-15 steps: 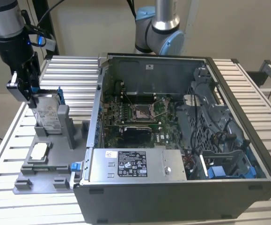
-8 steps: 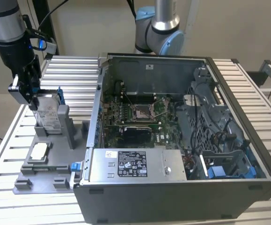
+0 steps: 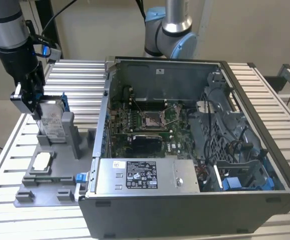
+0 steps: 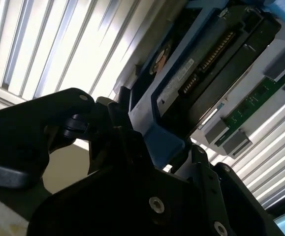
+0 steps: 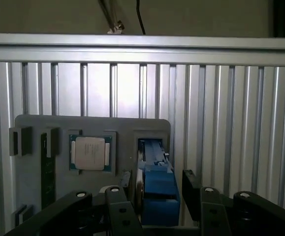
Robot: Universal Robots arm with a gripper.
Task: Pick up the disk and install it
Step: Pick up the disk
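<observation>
The disk (image 3: 52, 120) stands on edge in a slot of the grey holder tray (image 3: 44, 187) at the exterior view's left, its silver face and blue carrier frame showing. My gripper (image 3: 33, 106) comes down on the disk's top edge. In the first wrist view the two black fingers (image 5: 189, 182) of the gripper (image 5: 158, 186) flank the blue frame of the disk (image 5: 157, 164) closely. In the second wrist view the gripper (image 4: 159, 147) is still open around the blue end of the disk (image 4: 206, 64). The disk's lower part still sits in the slot.
A small silver square chip (image 3: 42, 161) lies on the same tray, also seen in the first wrist view (image 5: 90, 153). The open computer case (image 3: 185, 125) fills the exterior view's middle and right, with a grey power supply box (image 3: 142, 175) and blue-trimmed drive bays (image 3: 235, 165). A slatted metal table (image 3: 79, 80) carries everything.
</observation>
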